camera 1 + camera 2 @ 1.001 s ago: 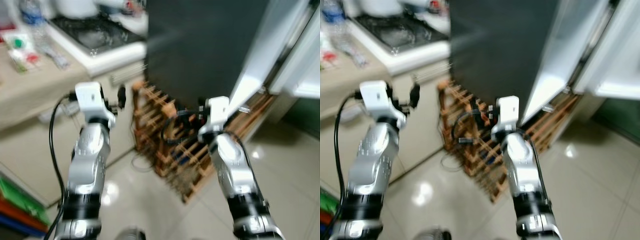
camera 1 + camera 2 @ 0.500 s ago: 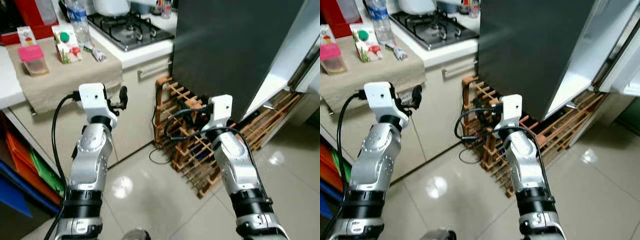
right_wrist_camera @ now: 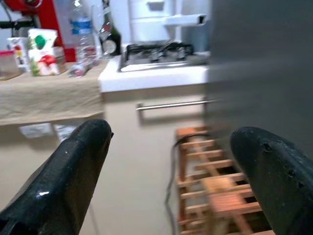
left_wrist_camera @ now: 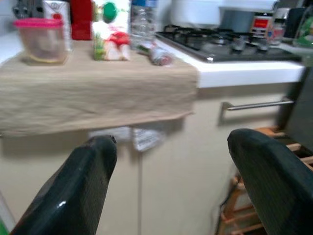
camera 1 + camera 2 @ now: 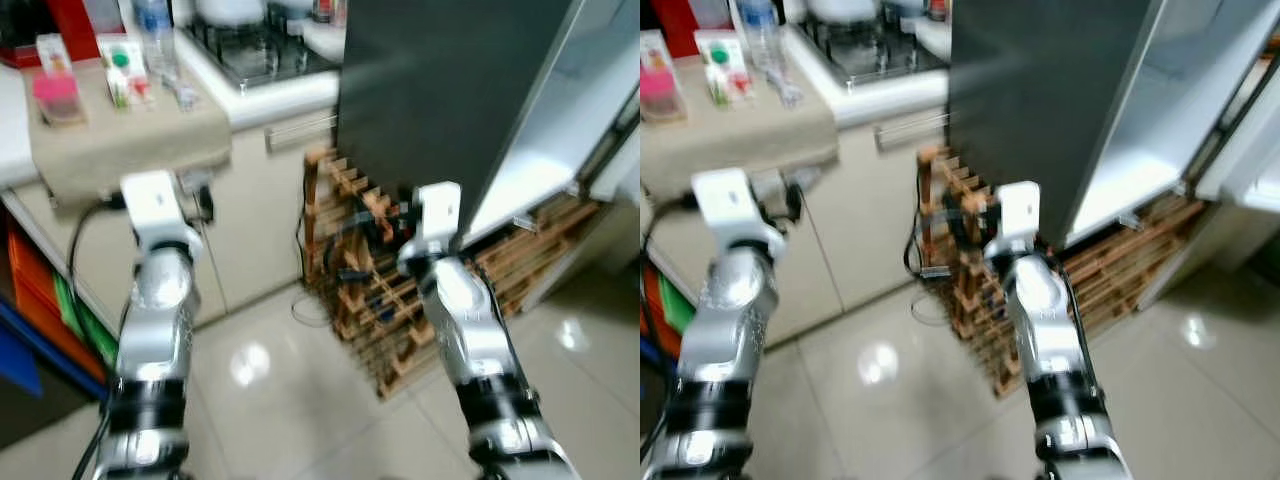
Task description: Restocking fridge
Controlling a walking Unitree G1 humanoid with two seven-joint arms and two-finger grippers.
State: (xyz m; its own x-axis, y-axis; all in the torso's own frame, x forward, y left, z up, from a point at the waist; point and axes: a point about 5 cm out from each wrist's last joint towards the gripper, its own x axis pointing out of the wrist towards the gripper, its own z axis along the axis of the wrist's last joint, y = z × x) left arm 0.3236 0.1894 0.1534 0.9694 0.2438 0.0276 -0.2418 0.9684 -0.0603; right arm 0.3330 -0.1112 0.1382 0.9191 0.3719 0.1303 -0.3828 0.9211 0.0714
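The fridge [image 5: 430,90] stands ahead with its dark side toward me, and its white open door [image 5: 570,130] is to the right. To the left, a beige cloth [image 4: 98,93] on the counter carries a pink-lidded container [image 4: 41,41], a juice carton [image 4: 111,29], a water bottle [image 4: 143,22] and a small wrapped item [image 4: 159,54]. My left gripper [image 4: 168,166] is open and empty, held below the counter edge and facing it. My right gripper [image 3: 171,161] is open and empty too, raised in front of the wooden wine rack [image 5: 370,290].
A gas stove [image 5: 255,55] sits between the cloth and the fridge, above a cabinet with a bar handle [image 4: 257,104]. Orange, green and blue flat panels stand beside the counter at far left. A glossy tile floor [image 5: 280,400] lies underfoot.
The view has swung left, bringing the counter and its items into sight. My left arm has drifted left toward the counter front. The right arm has moved too.
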